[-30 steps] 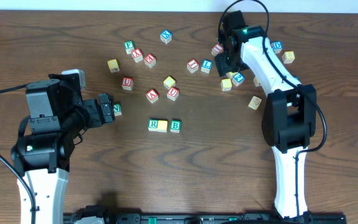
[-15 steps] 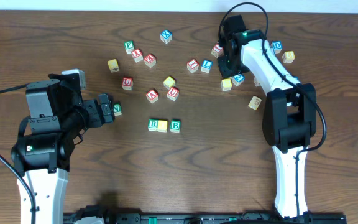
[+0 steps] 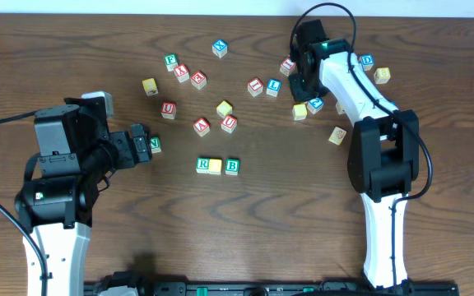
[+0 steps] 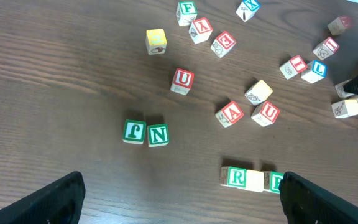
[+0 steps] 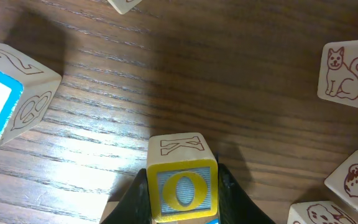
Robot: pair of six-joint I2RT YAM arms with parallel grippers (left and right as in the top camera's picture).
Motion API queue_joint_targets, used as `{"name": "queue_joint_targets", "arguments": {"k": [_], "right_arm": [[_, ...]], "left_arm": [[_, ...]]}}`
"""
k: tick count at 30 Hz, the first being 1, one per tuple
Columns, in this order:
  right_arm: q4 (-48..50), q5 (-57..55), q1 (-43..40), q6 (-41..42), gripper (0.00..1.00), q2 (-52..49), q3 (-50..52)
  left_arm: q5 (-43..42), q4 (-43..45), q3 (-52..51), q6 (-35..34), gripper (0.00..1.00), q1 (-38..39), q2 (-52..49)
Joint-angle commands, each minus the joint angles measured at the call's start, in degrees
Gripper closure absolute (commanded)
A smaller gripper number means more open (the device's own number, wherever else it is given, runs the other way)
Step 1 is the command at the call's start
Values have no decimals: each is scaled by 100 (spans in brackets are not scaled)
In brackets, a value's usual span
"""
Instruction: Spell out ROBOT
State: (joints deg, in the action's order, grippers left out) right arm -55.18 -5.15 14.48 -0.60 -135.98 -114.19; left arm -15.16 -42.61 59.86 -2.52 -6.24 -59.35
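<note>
1. While my right end effector [image 5: 182, 208] is clamped on the yellow O block [image 5: 181, 186], a cat-picture block [image 5: 347, 78] sits ahead to its right.
2. My left end effector [image 4: 185, 208] gapes wide above the table [image 4: 55, 93]; the R block [image 4: 236, 177] lies just ahead, slightly right, and the N block [image 4: 158, 135] farther ahead, slightly left.

the right hand [image 5: 182, 202] grips an o block [image 5: 182, 185] from both sides, its dark fingers [image 5: 131, 202] pressed to the block's flanks at the bottom edge of the view. the block's near face shows a yellow o on blue inside a yellow border; its top face bears an outlined k. on the wooden table [image 5: 229, 81], a blue-edged number block [image 5: 14, 93] lies to the left, well apart. a cat block [image 5: 347, 74] sits at the right edge, an acorn block [image 5: 356, 177] below it.
</note>
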Motion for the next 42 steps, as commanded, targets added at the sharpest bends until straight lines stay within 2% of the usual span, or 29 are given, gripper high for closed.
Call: {"name": "queue_joint_targets", "arguments": {"k": [1,4,8,18,22,27,35,42], "right_arm": [[-22,-70,-13,81,83,-9,9],[-192,-70,9,103,89,24,-68],[-623,-57,52,299,92,136,-275],[-1169,-24,479,634,89,1486,-348],[-1692,-26,761,1071,97,2020,-345],[-2247,-33,1130,1698,99,2079,-289],[-2081,-72,1692,2297,99,2081,686],[-927,-72,2369,2896,99,2081,2251]], "left_arm": [[-70,0,125,79,2,-22,15],[-68,-2,125,79,2,-22,15],[-68,-2,125,79,2,-22,15],[-68,-2,125,79,2,-22,15],[-68,-2,125,79,2,-22,15],[-68,-2,125,79,2,-22,15],[-68,0,125,79,2,-22,15],[-68,0,125,79,2,-22,15]]}}
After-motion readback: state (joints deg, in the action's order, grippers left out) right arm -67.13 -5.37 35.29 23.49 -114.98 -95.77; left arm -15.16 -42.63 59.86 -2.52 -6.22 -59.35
